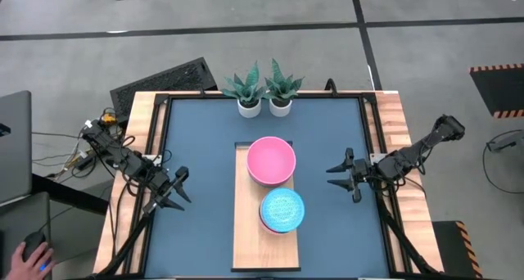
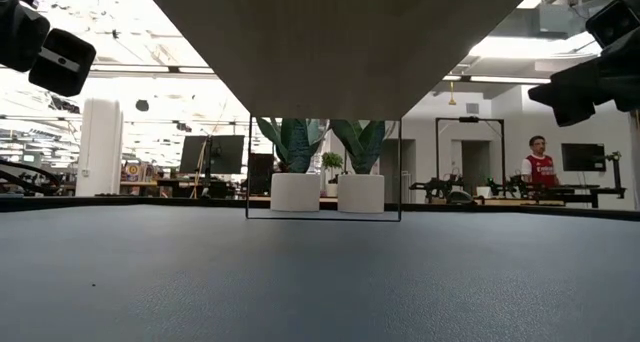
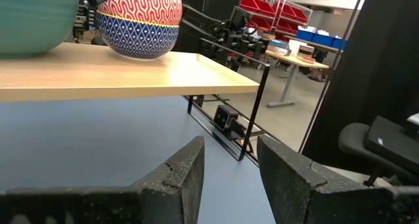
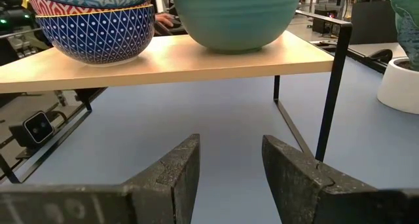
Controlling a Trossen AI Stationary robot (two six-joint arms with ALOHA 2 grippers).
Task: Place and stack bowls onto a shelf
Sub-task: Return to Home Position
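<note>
1. The left gripper hangs over the tabletop to the left of the shelf, fingers apart and empty. The right gripper hangs to the shelf's right, likewise spread and holding nothing. Both are well apart from the board.
2. The shelf stands between them, raised on thin black legs. A low inward swing could clip a leg and jolt everything above.
3. The patterned stack sits near the shelf's near end: the light blue bowl on the orange-red bowl on the dark blue bowl. Being the tallest load, it would likely slide or topple first.
4. The pink bowl lies farther along, apparently nested in the teal bowl. They are broad and low, so steadier.
5. Two white plant pots stand beyond the far end, out of the arms' way.
6. A person's hand rests off the table, beyond the left arm's base.
</note>
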